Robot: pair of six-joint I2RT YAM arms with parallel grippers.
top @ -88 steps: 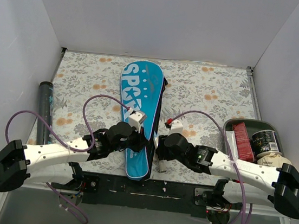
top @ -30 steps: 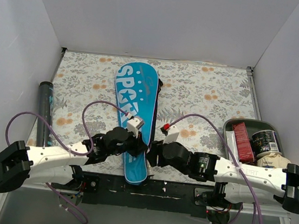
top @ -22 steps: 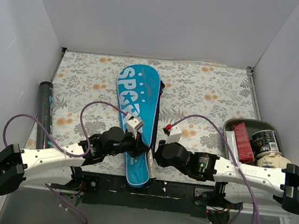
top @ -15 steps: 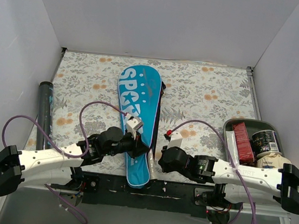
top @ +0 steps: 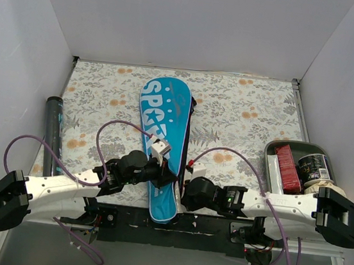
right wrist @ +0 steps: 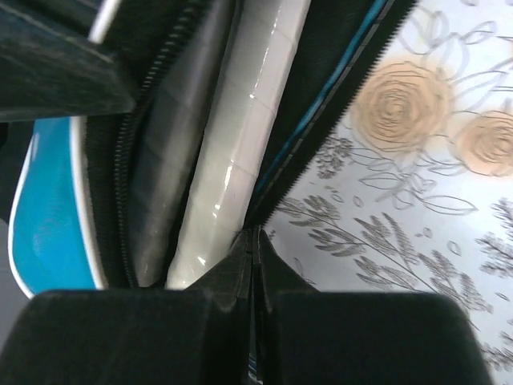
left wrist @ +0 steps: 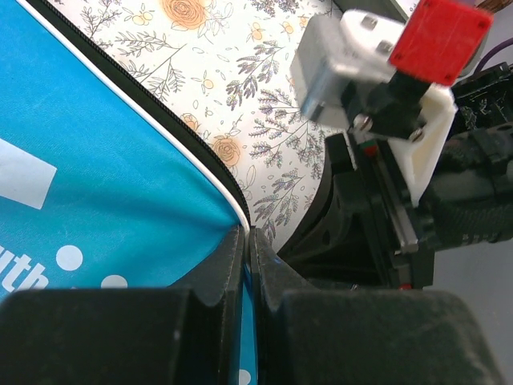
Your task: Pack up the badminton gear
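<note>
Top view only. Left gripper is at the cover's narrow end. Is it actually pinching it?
Observer: Yes. The left wrist view shows the left gripper shut on the cover's white-piped edge.
Operator: Right one?
Observer: The right gripper is shut on the cover's other edge, and the cover gapes open there.
Operator: Anything inside?
Observer: A white handle lies in the opening.

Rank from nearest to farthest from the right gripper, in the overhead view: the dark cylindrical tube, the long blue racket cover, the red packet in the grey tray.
1. Long blue racket cover, right at the right gripper, on its left.
2. Red packet, in the grey tray to its right.
3. Dark cylindrical tube, far out on the left side.
</note>
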